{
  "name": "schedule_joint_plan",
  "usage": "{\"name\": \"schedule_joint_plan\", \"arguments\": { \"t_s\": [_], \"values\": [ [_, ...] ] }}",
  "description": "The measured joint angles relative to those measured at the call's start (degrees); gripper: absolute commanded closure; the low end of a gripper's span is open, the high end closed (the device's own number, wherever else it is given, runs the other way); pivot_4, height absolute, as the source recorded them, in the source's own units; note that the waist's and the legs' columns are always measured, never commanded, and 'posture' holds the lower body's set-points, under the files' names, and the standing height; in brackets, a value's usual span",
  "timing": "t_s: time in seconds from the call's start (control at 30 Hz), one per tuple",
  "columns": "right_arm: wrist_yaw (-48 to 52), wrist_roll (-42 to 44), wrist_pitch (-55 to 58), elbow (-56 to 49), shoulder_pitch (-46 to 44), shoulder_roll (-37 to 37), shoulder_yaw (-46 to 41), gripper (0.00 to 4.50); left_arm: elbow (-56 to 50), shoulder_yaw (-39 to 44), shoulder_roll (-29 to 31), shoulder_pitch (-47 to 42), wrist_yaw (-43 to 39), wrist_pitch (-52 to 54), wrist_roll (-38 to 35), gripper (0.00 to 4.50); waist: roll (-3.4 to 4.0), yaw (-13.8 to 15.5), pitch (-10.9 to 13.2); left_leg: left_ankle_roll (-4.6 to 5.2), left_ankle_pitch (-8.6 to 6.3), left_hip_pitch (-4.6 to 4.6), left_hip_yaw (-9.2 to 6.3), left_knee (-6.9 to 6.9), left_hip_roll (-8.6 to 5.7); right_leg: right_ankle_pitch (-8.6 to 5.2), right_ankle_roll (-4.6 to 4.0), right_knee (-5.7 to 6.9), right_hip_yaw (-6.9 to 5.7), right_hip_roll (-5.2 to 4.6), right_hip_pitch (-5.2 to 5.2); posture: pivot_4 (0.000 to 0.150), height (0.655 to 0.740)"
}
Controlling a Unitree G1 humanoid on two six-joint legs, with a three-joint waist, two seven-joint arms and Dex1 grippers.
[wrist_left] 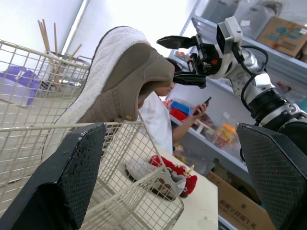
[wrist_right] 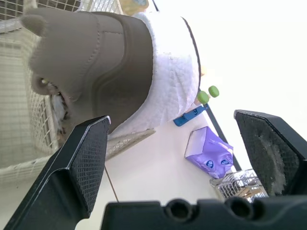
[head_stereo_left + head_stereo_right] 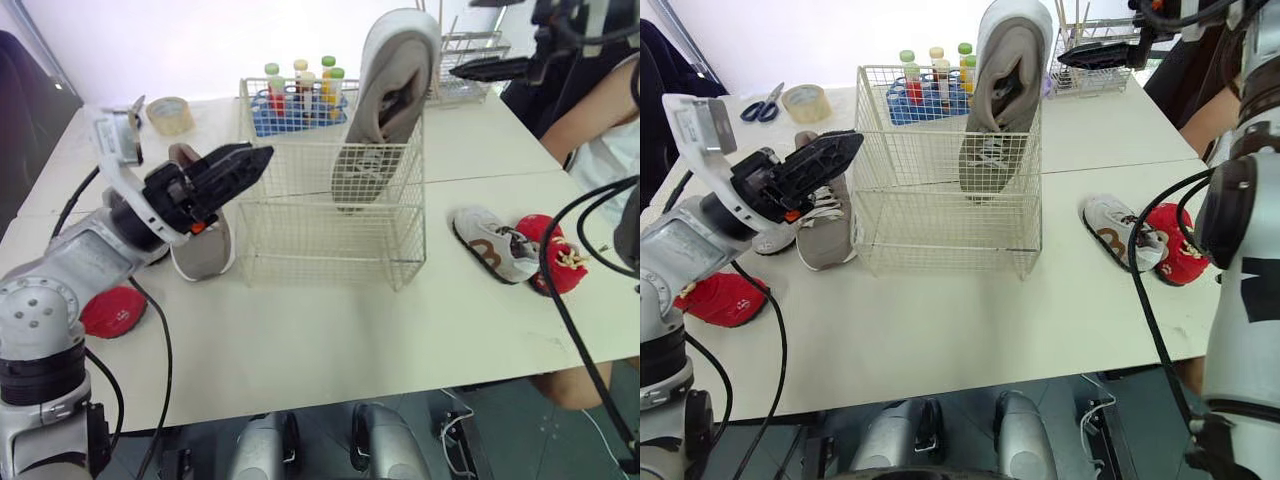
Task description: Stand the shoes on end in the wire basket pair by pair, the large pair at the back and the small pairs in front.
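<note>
One large grey shoe (image 3: pixel 385 100) is stood on end at the right of the wire basket (image 3: pixel 320 240), its mate (image 3: pixel 825 235) lying outside. The left gripper (image 3: pixel 262 157) and right gripper (image 3: pixel 460 70) are spread, empty; toppling could be caused by a nudged basket.

We see a blue rack of capped tubes (image 3: pixel 298 108). Left of that rack lie a tape roll (image 3: pixel 170 115) and scissors (image 3: pixel 762 106). Right of it stands a small wire rack (image 3: pixel 1087 75) holding what may be chopsticks (image 1: pixel 43 36), and farther right is a seated person (image 3: pixel 600 110).
</note>
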Motion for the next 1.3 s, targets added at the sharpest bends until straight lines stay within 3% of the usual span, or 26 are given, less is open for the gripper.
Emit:
{"name": "schedule_joint_plan", "arguments": {
  "t_s": [0.1, 0.27, 0.43, 0.53, 0.7, 0.83, 1.1, 1.3],
  "values": [
    [1.73, 2.99, 3.52, -0.03, 0.45, -0.04, -2.77, 0.05, 0.51, -0.90, 0.02, -0.37, -1.15, 0.23, 0.83, 0.00, 0.04, 0.13, 0.02, 0.00, 0.00, -0.03, 0.00, 0.00, 0.00, 0.00, 0.00, -0.01, 0.00, 0.00, -0.02, 0.150, 0.7400],
    [9.97, 16.08, 21.76, -8.00, 0.79, 0.10, -11.78, 0.05, 2.56, 0.34, 2.32, -0.96, -1.66, 0.05, 3.31, 0.00, 0.05, 0.27, 0.03, 0.01, 0.00, -0.05, -0.01, -0.02, 0.02, 0.00, 0.00, -0.03, -0.01, 0.00, -0.03, 0.150, 0.7400],
    [7.82, 34.60, 51.17, -46.28, 17.80, 3.04, -17.46, 0.05, 7.83, 6.26, 9.02, -4.95, 2.89, -1.10, 8.41, 0.00, -0.07, 0.43, -0.05, 0.01, -0.01, -0.04, -0.16, 0.06, 0.06, 0.00, 0.00, 0.03, -0.12, -0.04, 0.04, 0.150, 0.7400],
    [1.92, 41.77, 60.86, -65.58, 32.21, 6.23, -16.48, 0.05, 12.62, 7.83, 12.60, -9.24, 6.86, -1.15, 12.36, 0.00, -0.03, 0.80, -0.02, 0.03, -0.01, -0.06, -0.13, 0.06, -0.02, 0.01, 0.01, 0.08, -0.11, -0.09, 0.00, 0.150, 0.7400],
    [-3.74, 42.72, 58.62, -82.64, 44.13, 5.54, -11.60, 0.05, 25.82, 5.73, 15.02, -18.49, 12.60, 0.30, 21.87, 0.00, -0.06, 1.75, -0.03, 0.05, -0.02, -0.11, -0.11, 0.07, -0.05, 0.01, 0.02, 0.09, -0.14, -0.04, -0.03, 0.150, 0.7400],
    [-5.84, 42.50, 55.29, -87.05, 48.37, 5.01, -8.55, 0.05, 38.29, 0.72, 15.82, -25.37, 13.61, 0.69, 33.02, 0.00, -0.08, 1.93, -0.03, 0.05, -0.02, -0.09, -0.03, 0.07, -0.12, 0.01, 0.02, 0.08, -0.13, 0.00, -0.04, 0.150, 0.7400],
    [-10.39, 43.79, 53.45, -88.25, 48.69, 4.68, -7.58, 0.05, 66.44, -12.50, 10.18, -40.32, 4.10, -1.55, 54.62, 0.00, -0.37, 1.88, 0.07, 0.06, -0.01, -0.16, 0.18, 0.09, -0.13, 0.01, 0.02, 0.00, -0.18, 0.06, -0.05, 0.150, 0.7400],
    [-12.94, 43.99, 53.16, -89.11, 49.44, 3.71, -7.66, 0.05, 83.27, -16.36, 6.59, -49.29, -4.44, -7.94, 66.14, 0.00, -0.43, 1.56, 0.11, 0.06, -0.01, -0.21, 0.23, 0.04, -0.10, 0.00, 0.03, -0.06, -0.18, 0.07, -0.13, 0.150, 0.7400]
  ]
}}
